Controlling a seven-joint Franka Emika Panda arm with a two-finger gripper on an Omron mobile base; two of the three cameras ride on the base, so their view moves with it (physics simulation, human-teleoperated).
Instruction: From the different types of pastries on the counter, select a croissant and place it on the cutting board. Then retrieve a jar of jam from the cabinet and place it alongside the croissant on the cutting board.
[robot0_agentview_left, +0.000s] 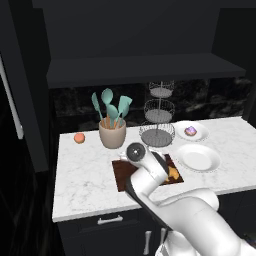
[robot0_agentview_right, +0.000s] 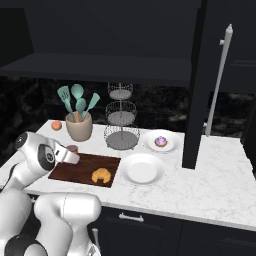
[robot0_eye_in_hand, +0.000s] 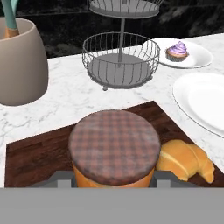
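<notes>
The jar of jam (robot0_eye_in_hand: 113, 146), orange with a checked brownish lid, sits between my fingers right in front of the hand camera. My gripper (robot0_eye_in_hand: 113, 179) is shut on it, low over the dark brown cutting board (robot0_eye_in_hand: 35, 157). The golden croissant (robot0_eye_in_hand: 186, 159) lies on the board just right of the jar, close to it. From the right base view, the gripper (robot0_agentview_right: 70, 155) holds the jar (robot0_agentview_right: 73, 148) at the board's (robot0_agentview_right: 85, 167) far left end, with the croissant (robot0_agentview_right: 101, 175) near the front edge. The croissant (robot0_agentview_left: 173, 173) peeks out beside my arm on the board (robot0_agentview_left: 122, 175).
A beige utensil pot (robot0_eye_in_hand: 19, 61) stands behind the board on the left, and a wire tiered stand (robot0_eye_in_hand: 120, 61) behind the middle. An empty white plate (robot0_eye_in_hand: 201, 98) lies right of the board. The purple-topped pastry (robot0_eye_in_hand: 177, 50) rests on a farther plate. A peach-coloured fruit (robot0_agentview_left: 79, 138) lies at far left.
</notes>
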